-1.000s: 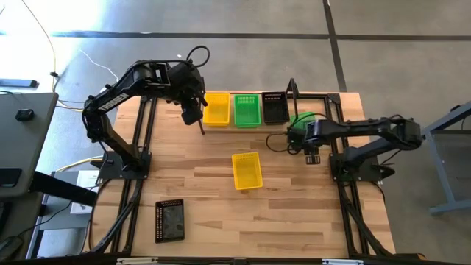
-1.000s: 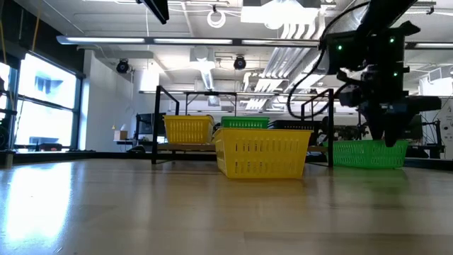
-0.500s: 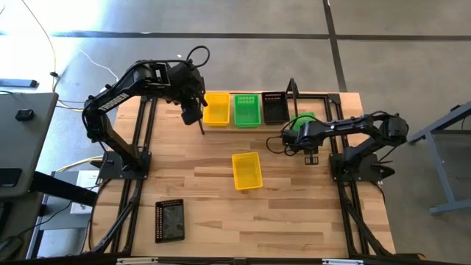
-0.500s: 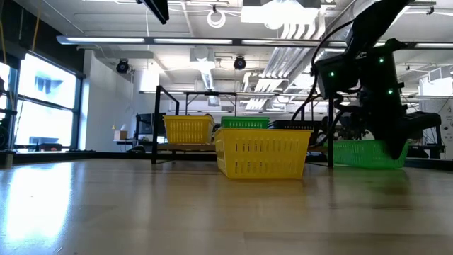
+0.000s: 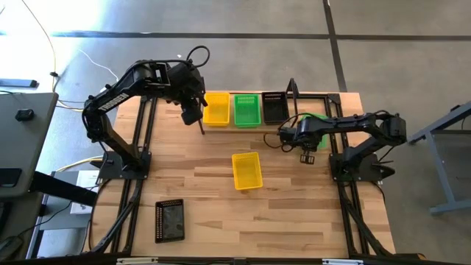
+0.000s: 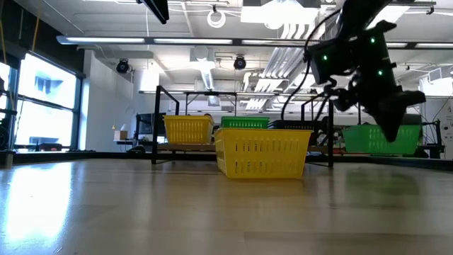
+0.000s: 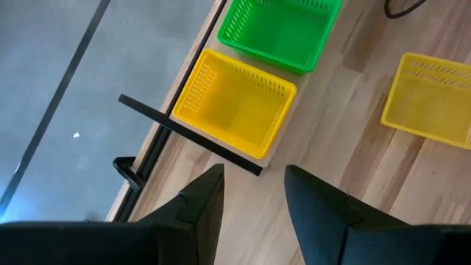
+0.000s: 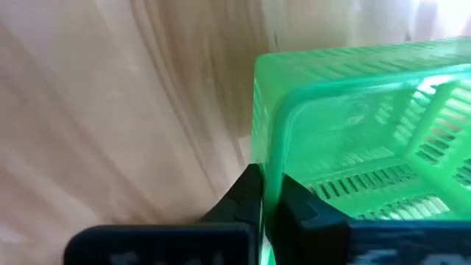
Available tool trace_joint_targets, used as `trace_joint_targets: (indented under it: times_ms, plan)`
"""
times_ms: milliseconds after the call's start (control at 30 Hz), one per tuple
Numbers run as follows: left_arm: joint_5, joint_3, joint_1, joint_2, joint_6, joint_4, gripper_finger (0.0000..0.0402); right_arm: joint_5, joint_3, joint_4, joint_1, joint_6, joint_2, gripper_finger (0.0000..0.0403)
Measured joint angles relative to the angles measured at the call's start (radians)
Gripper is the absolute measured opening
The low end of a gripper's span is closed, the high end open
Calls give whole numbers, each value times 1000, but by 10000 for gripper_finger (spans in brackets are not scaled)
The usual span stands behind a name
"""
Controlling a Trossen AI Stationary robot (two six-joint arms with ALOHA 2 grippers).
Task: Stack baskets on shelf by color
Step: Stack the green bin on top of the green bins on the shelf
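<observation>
Shelf at 12 o'clock on the tabletop carries 3 baskets in a row: a yellow basket, a green basket and a black basket, each touching or just beside its neighbour. We see a second yellow basket alone near the table's middle, well apart from the shelf. A black tray lies at 7 o'clock near the front edge.

At 2 o'clock, just off the shelf's right end, the right gripper has its jaws pinched together on the rim wall of another green basket, the held green basket. In the low view that basket sits clear of the wood, its base above the table line. From above, only a sliver of it shows past the arm.

We find the left gripper hanging at 11 o'clock, above the shelf's left end frame, its fingers parted with nothing between them. Through its wrist view the yellow basket and green basket on the shelf lie ahead of it.
</observation>
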Motion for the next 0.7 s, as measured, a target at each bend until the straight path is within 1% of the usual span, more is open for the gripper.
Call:
trace_joint_targets:
  times_ms: [333, 433, 567, 700]
  plan:
    - [0, 0, 0, 0, 1, 0, 133, -11, 201, -191, 84, 239, 0, 0]
    - [0, 0, 0, 0, 0, 0, 133, -10, 253, -256, 101, 334, 0, 0]
    - [0, 0, 0, 0, 1, 0, 133, 38, 323, -355, 115, 450, 0, 0]
    - [0, 0, 0, 0, 1, 0, 133, 72, 383, -342, 117, 467, -22, 0]
